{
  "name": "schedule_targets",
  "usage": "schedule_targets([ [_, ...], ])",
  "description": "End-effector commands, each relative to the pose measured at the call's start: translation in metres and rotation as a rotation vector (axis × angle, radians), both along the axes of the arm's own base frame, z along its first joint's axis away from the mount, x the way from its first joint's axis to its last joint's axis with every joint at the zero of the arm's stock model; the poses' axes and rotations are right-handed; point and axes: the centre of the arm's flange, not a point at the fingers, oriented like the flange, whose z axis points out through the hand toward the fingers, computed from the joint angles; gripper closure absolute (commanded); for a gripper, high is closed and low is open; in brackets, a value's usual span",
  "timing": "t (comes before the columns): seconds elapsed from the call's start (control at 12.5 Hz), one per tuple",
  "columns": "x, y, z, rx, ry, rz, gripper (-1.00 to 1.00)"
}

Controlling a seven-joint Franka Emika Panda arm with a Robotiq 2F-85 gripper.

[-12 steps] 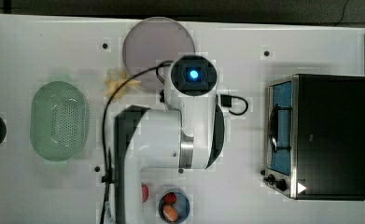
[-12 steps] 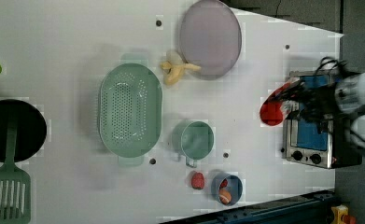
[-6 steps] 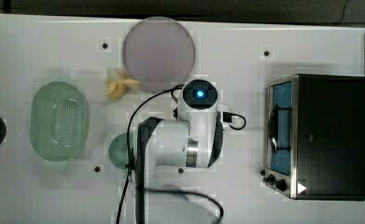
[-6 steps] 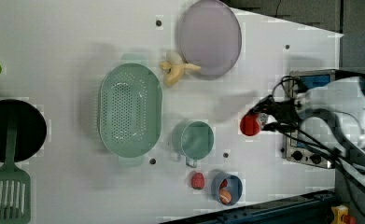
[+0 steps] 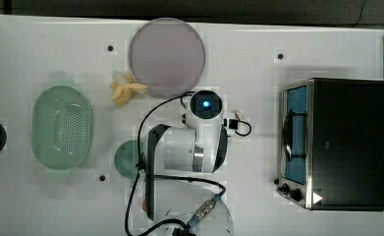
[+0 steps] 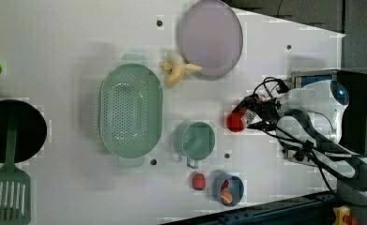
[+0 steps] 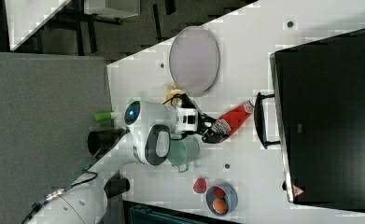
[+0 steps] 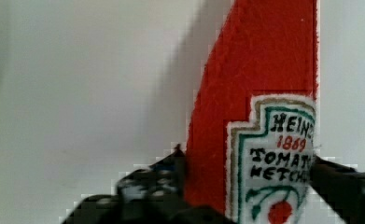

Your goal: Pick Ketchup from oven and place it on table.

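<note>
My gripper (image 7: pixel 214 131) brackets the ketchup (image 7: pixel 233 119), fingers barely touching. It lies between them on the table (image 7: pixel 245 168). I should open wide, then lift straight up.

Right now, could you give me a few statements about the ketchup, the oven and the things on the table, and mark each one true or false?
1. The ketchup is out of the oven, over the table. True.
2. The gripper is at the ketchup's label end. True.
3. The banana lies in the colander. False: it lies on the table beside the plate.
4. The oven door stands wide open. False: it looks shut.
5. The plate holds a red fruit. False: the plate is bare.
</note>
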Motion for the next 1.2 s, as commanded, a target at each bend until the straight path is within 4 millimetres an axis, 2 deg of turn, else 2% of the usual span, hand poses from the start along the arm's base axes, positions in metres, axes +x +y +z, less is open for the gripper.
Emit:
schedule_targets([
  [0.08, 0.030, -0.003, 0.063, 0.008, -0.143, -0.015, -1.00],
  [0.24, 0.044, -0.002, 0.110, 0.019, -0.191, -0.022, -1.00],
  [0.56, 0.063, 0.001, 0.237, 0.053, -0.257, -0.012, -1.00],
  [0.8, 0.072, 0.001, 0.321, 0.059, -0.295, 0.000, -1.00],
  [0.96, 0.077, 0.004, 0.360, 0.062, -0.304, 0.010, -1.00],
  [1.2, 0.070, 0.005, 0.398, 0.067, -0.236, 0.017, -1.00],
])
